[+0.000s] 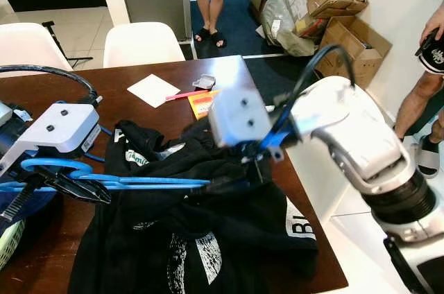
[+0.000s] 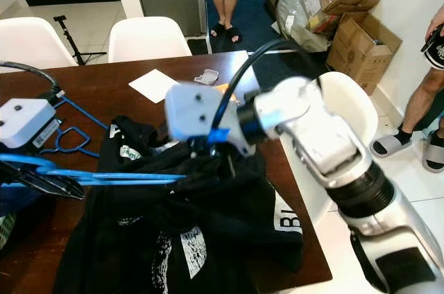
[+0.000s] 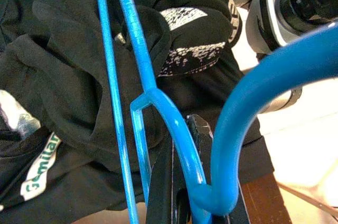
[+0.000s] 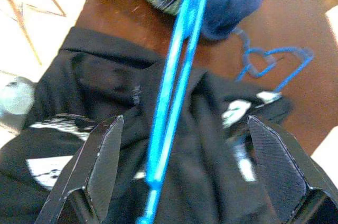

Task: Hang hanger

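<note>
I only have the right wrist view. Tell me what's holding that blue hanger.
Observer: The left gripper has it, clamped next to the hook of the hanger.
Operator: Say where the hanger's other end is.
Observer: It is above the black shirt, between the right gripper's open fingers.
Operator: Check for people.
Observer: A person stands past the right edge of the table, close to the right arm.
</note>
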### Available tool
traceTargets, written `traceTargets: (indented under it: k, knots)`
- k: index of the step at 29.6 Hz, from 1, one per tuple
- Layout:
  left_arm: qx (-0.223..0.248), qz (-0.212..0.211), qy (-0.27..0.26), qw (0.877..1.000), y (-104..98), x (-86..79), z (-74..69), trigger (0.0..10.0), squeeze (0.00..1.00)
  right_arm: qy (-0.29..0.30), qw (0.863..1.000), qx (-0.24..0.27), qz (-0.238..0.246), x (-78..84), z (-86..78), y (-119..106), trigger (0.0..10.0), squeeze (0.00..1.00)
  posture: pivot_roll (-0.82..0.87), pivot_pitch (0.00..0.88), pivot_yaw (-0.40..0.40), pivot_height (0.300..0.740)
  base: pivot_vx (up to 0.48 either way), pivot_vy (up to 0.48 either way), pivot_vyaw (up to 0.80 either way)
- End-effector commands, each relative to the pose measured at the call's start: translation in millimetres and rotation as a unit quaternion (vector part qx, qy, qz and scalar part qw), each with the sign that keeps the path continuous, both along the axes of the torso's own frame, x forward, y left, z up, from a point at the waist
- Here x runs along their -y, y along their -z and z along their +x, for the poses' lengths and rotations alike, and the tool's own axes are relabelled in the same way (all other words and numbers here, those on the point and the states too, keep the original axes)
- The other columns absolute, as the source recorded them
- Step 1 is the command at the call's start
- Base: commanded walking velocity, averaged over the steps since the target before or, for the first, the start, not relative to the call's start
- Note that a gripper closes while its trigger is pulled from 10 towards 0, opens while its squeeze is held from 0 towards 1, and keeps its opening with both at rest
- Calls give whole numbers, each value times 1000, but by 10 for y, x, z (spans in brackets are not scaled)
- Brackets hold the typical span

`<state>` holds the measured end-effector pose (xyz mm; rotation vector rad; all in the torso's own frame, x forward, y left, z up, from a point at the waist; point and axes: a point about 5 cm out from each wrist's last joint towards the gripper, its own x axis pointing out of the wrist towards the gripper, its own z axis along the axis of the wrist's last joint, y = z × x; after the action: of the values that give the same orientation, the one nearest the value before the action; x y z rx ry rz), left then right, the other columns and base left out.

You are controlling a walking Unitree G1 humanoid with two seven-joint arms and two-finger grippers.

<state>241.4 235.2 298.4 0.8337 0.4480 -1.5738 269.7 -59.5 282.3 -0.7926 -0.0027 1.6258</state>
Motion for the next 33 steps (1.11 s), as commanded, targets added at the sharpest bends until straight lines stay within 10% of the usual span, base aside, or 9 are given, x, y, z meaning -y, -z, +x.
traceTargets:
  k: [1,12,13,14,18,33]
  knots:
    - [-16,10,20,1000,39,10,2,10000,0,-8,1000,-9,-2,-60,-58,18,10000,0,71,63,33,740,0,0,0]
    - [-1,5,21,1000,33,22,76,10000,0,8,998,-52,30,-325,-108,68,10000,0,61,62,30,740,0,0,0]
    - [0,3,21,1000,33,26,89,10000,0,21,998,-52,36,-382,-94,82,3059,0,64,70,31,740,0,0,0]
    - [3,4,21,1000,37,29,103,10000,0,31,998,-43,27,-406,-77,113,1412,0,64,71,31,740,0,0,0]
    - [6,2,20,1000,27,41,124,10000,0,40,999,-24,3,-419,-57,180,157,0,62,77,34,740,0,0,0]
    - [13,-2,25,1000,25,75,168,10000,0,85,996,12,-18,-454,46,280,0,0,59,41,32,740,0,0,0]
